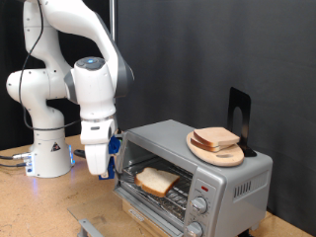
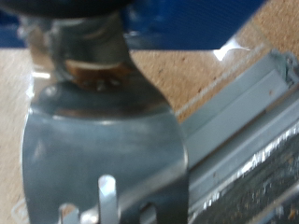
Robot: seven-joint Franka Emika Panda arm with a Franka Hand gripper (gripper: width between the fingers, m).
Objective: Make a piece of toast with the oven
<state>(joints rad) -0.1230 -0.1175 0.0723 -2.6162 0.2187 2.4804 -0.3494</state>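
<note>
The silver oven (image 1: 235, 184) stands at the exterior view's lower right with its glass door (image 1: 138, 219) folded down. One piece of toast (image 1: 157, 180), pale with a tan crust, lies on the wire rack inside. My gripper (image 1: 101, 168) hangs just off the oven's open mouth, on the exterior view's left, pointing down. It is half open on a black-handled spatula (image 1: 114, 148). In the wrist view the spatula's slotted metal blade (image 2: 103, 140) fills the picture under the black handle (image 2: 187, 23), with the oven's metal edge (image 2: 248, 112) beside it. My fingertips are hidden there.
A round wooden board (image 1: 219, 154) carrying more bread slices (image 1: 215, 137) rests on the oven's roof, with a black stand (image 1: 239, 111) behind it. Two knobs (image 1: 200, 205) face front. The arm's base (image 1: 49, 148) stands on the wooden table (image 1: 30, 207) to the left.
</note>
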